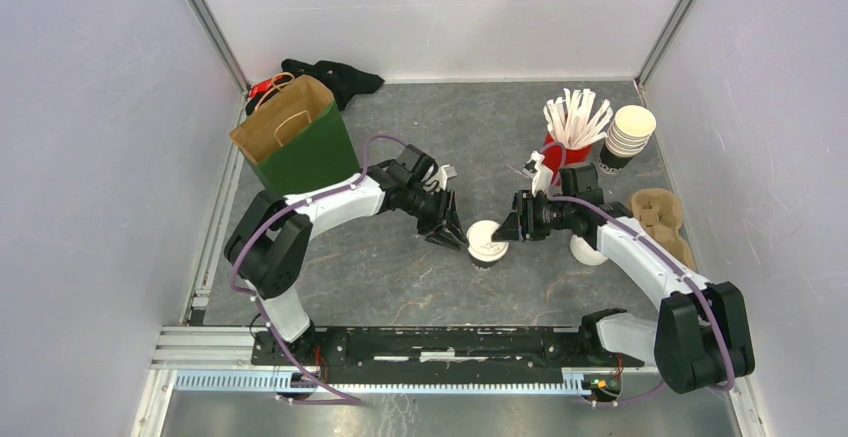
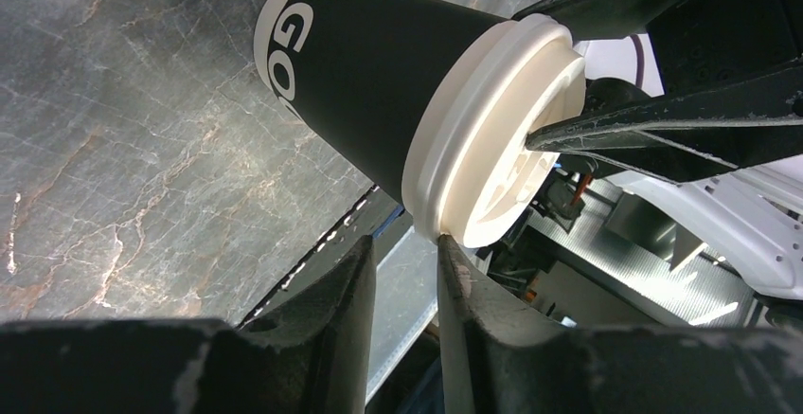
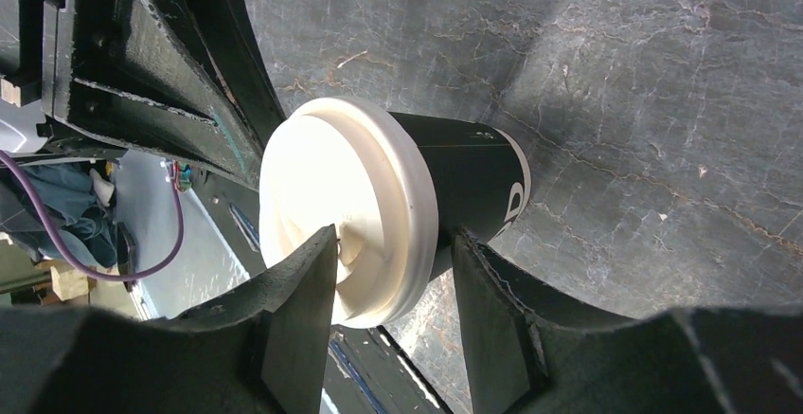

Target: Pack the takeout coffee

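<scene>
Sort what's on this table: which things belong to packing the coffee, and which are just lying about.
For the job:
- dark paper cup with white plastic lid
- what looks like a stack of white lids, partly hidden
- likely packing: brown cardboard cup carrier, brown-and-green paper bag

Lying about:
- stack of lidless paper cups
- red holder of white stirrers
- black cloth

The top view looks down from high above and behind the near edge of the grey marbled desk (image 1: 400, 277), taking in both far corners. Both wrist views sit very close, facing one another across the same dark paper cup with a round white plastic lid (image 1: 487, 244). The left one seems angled toward the near edge.
</scene>
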`<state>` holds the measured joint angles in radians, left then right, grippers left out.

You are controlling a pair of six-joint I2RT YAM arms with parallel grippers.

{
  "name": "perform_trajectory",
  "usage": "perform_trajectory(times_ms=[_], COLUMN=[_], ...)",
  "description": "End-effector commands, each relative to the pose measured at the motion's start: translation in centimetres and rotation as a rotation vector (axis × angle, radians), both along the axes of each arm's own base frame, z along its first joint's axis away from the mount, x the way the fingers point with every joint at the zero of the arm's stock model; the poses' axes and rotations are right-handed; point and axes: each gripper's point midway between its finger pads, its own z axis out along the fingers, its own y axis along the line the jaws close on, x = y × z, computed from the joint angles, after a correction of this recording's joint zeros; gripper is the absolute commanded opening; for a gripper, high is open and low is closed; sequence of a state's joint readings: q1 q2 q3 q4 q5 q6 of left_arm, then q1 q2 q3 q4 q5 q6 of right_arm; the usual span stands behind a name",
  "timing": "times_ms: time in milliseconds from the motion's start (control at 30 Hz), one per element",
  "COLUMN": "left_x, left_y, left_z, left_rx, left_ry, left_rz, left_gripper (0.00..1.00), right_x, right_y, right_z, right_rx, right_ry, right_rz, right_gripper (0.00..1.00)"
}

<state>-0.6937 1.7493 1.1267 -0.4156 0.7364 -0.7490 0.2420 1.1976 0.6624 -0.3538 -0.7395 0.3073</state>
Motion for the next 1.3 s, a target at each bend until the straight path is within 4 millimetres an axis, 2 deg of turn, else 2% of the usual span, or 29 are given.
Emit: perform_trajectory(times_ms=[0,133,267,333,500,600,767,933,1133,1267], left_x=[-1.6,-3.4,-3.6,-2.8,0.2,1.5,3.1,3.6,4.4,4.2], left_y=[7.9,10.9,11.1,9.8,5.3,3.7,2.4,1.6,0.6,0.7], left_z=[-10.6,-13.8,-14.7,-13.4,-7.0,-4.6,-1.8,0.7,3.3,3.9], left_rx=[0.498,0.612,0.617,0.563,0.365,0.297,0.255,0.197,0.139,0.129], left_ry=[-0.03,-0.006,-0.006,-0.027,-0.12,-0.161,-0.226,-0.259,-0.304,-0.31], left_rz=[-0.006,-0.024,-0.03,-0.026,0.002,0.003,0.004,0.014,0.022,0.027], left_gripper=[0.32,0.3,0.29,0.29,0.33,0.36,0.39,0.44,0.49,0.52], right_x=[-0.1,-0.8,-1.1,-1.0,0.7,1.3,1.6,2.4,2.2,1.7], right_y=[-1.5,-2.1,-2.5,-1.9,-0.6,-0.6,-1.9,-2.7,-2.8,-2.6], right_z=[-2.7,-4.4,-4.7,-3.5,1.7,3.2,2.9,4.2,4.3,4.7], right_rx=[-0.105,-0.128,-0.105,-0.052,0.038,0.028,-0.131,-0.28,-0.323,-0.38], right_ry=[0.009,0.03,0.045,0.041,-0.045,-0.081,-0.093,-0.16,-0.184,-0.234], right_rz=[-0.059,-0.064,-0.062,-0.047,-0.01,0.004,0.027,0.031,0.05,0.086], right_gripper=[0.52,0.52,0.52,0.53,0.65,0.71,0.82,0.91,0.93,0.95])
